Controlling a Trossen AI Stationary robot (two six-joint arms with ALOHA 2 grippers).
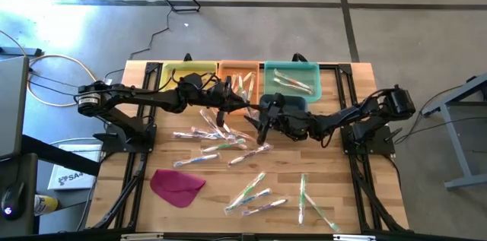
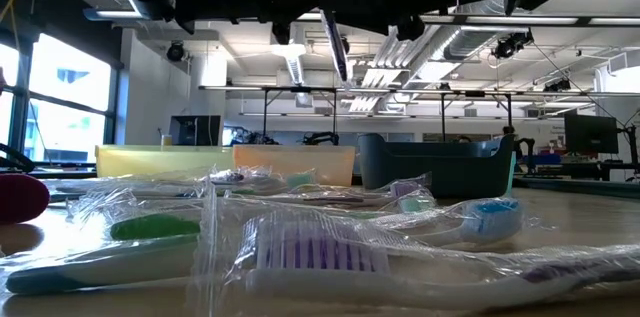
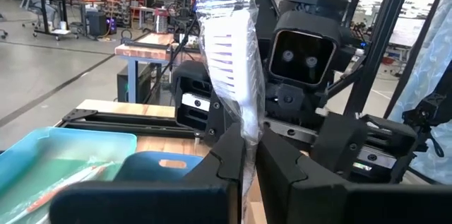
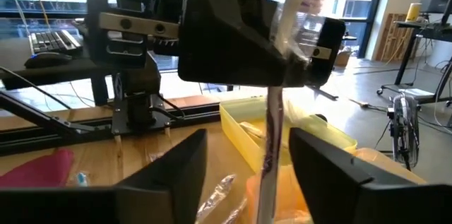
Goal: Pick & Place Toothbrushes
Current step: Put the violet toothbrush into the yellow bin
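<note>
A wrapped toothbrush (image 3: 229, 47) with white bristles and a purple handle stands upright in the air between my two arms, above the middle of the table. My left gripper (image 3: 249, 146) is shut on it, reaching in from the table's left. My right gripper (image 4: 248, 139) faces it from the right and is open. Its fingers stand on either side of the hanging handle (image 4: 270, 139) without touching it. Several more wrapped toothbrushes (image 1: 217, 142) lie flat on the wooden table. My left gripper pinches the wrapped toothbrush between its two fingers just below the brush head (image 3: 248, 128). The fingers come level from the table's left and lie across it. The brush stands upright, head up, with its handle hanging below, lifted clear of the table.
Yellow (image 1: 186, 74), orange (image 1: 240, 74) and teal (image 1: 293, 77) bins line the far edge, and a dark blue bin (image 1: 288, 104) sits under my right arm. A magenta cloth (image 1: 176, 185) lies near the front left. More toothbrushes (image 1: 255, 195) lie near the front edge.
</note>
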